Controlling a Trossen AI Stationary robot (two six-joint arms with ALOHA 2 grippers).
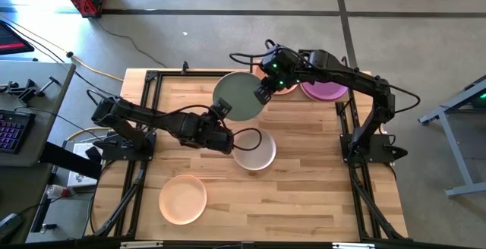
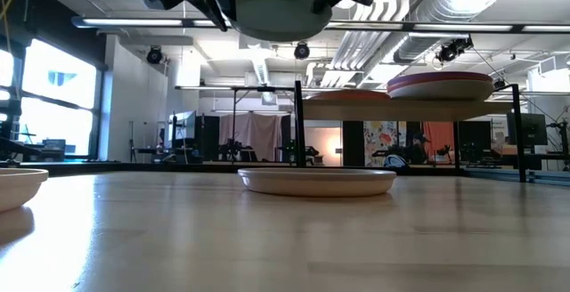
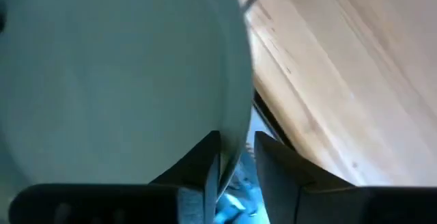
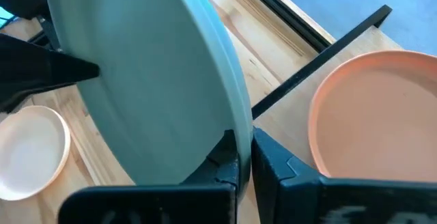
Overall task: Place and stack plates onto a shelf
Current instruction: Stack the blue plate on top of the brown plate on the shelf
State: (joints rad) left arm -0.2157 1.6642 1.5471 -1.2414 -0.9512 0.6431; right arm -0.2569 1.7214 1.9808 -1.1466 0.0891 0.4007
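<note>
Sage-green round matte plate (image 1: 240, 96) sits pinched at its rim between the fingers of my right gripper (image 4: 244, 157), and my left gripper (image 3: 237, 164) is opening around the opposite rim, so the plate hangs in the air between both of my arms, clear of the tabletop. I judge this a handover: two grippers at one plate make sense only while it passes from one arm to the other, and the right arm is the one nearer the shelf.

Just below my left gripper lies a cream-white round plate (image 1: 254, 149) flat on the big light-wood tabletop (image 1: 304, 196); farther out on that side, well apart, rests a pale peach round plate (image 1: 182, 198). Both wait their turn.

Beyond my right gripper stands the small raised light-wood shelf on black posts (image 4: 321, 53). On it, close beside my right fingers, lies a terracotta round plate (image 4: 372, 115), and farther along the shelf a purple round plate (image 1: 328, 91) tops a short stack. The green plate is tilted in the right wrist view, so it should be levelled before it goes down onto the terracotta one, or its edge could catch and knock that plate
</note>
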